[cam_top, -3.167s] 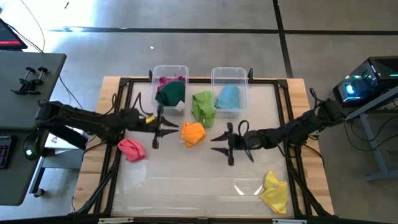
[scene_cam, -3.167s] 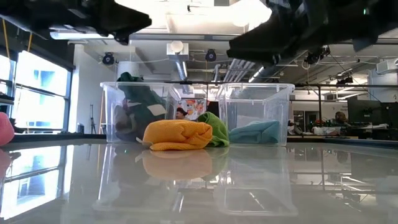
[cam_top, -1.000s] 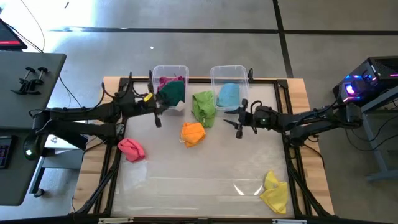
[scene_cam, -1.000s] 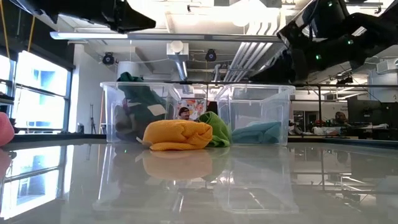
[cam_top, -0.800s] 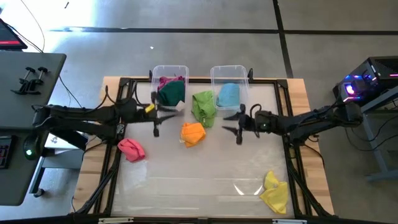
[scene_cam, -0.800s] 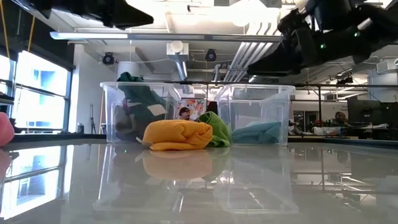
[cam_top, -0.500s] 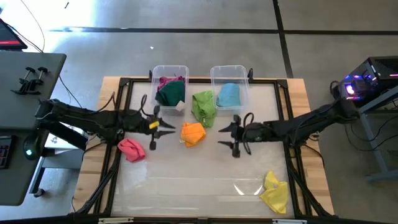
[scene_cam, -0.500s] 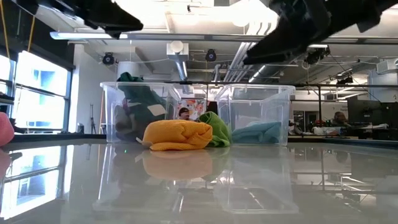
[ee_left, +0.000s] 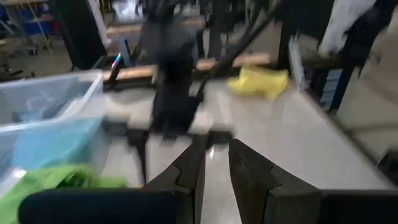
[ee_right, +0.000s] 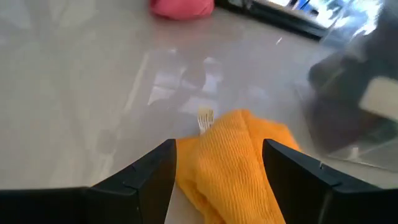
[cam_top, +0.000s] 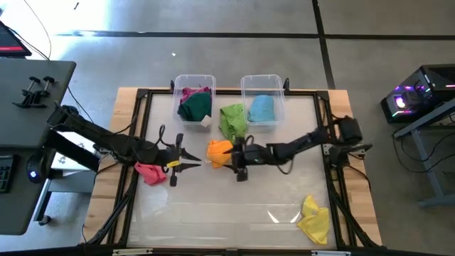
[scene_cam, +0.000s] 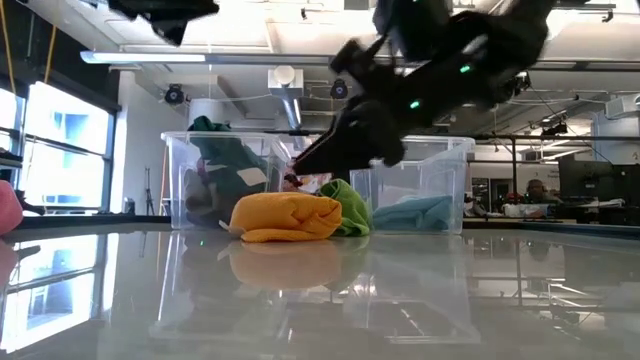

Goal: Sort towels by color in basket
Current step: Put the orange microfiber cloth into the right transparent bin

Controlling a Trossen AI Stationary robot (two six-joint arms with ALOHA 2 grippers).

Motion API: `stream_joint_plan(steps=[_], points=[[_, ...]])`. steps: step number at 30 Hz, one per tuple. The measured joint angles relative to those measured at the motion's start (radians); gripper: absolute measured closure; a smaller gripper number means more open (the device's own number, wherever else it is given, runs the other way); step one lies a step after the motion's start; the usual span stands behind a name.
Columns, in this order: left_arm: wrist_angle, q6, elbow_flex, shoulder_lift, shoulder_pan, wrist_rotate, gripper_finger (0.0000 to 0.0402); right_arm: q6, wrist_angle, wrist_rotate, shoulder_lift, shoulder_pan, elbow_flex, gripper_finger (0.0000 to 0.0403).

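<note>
My right gripper (cam_top: 228,155) (ee_right: 219,144) is open and low over the orange towel (cam_top: 217,151) (ee_right: 233,165) at mid-table, one finger on each side of it; I see no touch. My left gripper (cam_top: 195,163) (ee_left: 216,146) hovers just right of the pink towel (cam_top: 148,173), pointing away from it, with a narrow gap between its fingers. The light green towel (cam_top: 233,121) leans against the right bin's left wall. The yellow towel (cam_top: 313,217) lies by the near right corner. Dark green (cam_top: 194,107) and magenta (cam_top: 188,92) towels fill the left bin, a light blue one (cam_top: 261,110) the right.
Two clear plastic bins, left (cam_top: 194,77) and right (cam_top: 261,77), stand at the table's far edge. A black frame (cam_top: 135,142) runs round the tabletop. The glossy near half of the table holds only the yellow towel. People and desks show far behind in the low view.
My right gripper has swept from beside the right bin toward the table's left and near side, dropping to the orange towel. My left gripper has drawn back from the left bin toward the near edge, ending beside the pink towel. No towel has moved.
</note>
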Motion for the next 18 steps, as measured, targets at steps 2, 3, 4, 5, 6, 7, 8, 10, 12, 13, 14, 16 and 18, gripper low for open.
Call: stream_joint_plan(steps=[2, 3, 4, 5, 6, 7, 8, 10, 12, 13, 14, 16, 18], points=[[0.018, -0.045, 0.001, 0.006, -0.016, -0.010, 0.0344, 0.023, -0.037, -0.058, 0.051, -0.032, 0.049, 0.0169], [0.023, -0.074, 0.000, 0.012, -0.028, -0.021, 0.0344, 0.053, -0.057, -0.070, 0.069, -0.044, 0.066, 0.0170], [0.045, -0.100, 0.000, 0.024, -0.039, -0.038, 0.0344, 0.087, -0.083, -0.078, 0.083, -0.056, 0.082, 0.0173], [0.049, -0.117, 0.002, 0.032, -0.052, -0.063, 0.0344, 0.116, -0.099, -0.084, 0.094, -0.066, 0.099, 0.0176], [0.038, -0.129, 0.000, 0.037, -0.069, -0.088, 0.0344, 0.133, -0.099, -0.085, 0.107, -0.074, 0.116, 0.0180], [0.039, -0.139, -0.001, 0.049, -0.087, -0.110, 0.0344, 0.142, -0.100, -0.085, 0.115, -0.080, 0.125, 0.0187], [0.055, -0.143, 0.000, 0.064, -0.100, -0.132, 0.0344, 0.144, -0.112, -0.084, 0.124, -0.084, 0.127, 0.0194], [0.046, -0.146, 0.000, 0.085, -0.135, -0.185, 0.0344, 0.144, -0.126, -0.081, 0.153, -0.089, 0.132, 0.0212], [0.072, -0.164, 0.000, 0.118, -0.164, -0.231, 0.0344, 0.160, -0.131, -0.049, 0.167, -0.087, 0.123, 0.0235], [0.078, -0.168, 0.001, 0.131, -0.178, -0.249, 0.0344, 0.179, -0.131, -0.036, 0.173, -0.086, 0.123, 0.0247], [0.070, -0.170, 0.000, 0.139, -0.197, -0.263, 0.0344, 0.203, -0.138, -0.024, 0.179, -0.084, 0.124, 0.0260], [0.098, -0.184, 0.000, 0.166, -0.230, -0.285, 0.0344, 0.243, -0.166, -0.003, 0.183, -0.073, 0.126, 0.0286], [0.098, -0.200, 0.000, 0.179, -0.270, -0.318, 0.0344, 0.266, -0.169, 0.014, 0.182, -0.056, 0.125, 0.0316]])
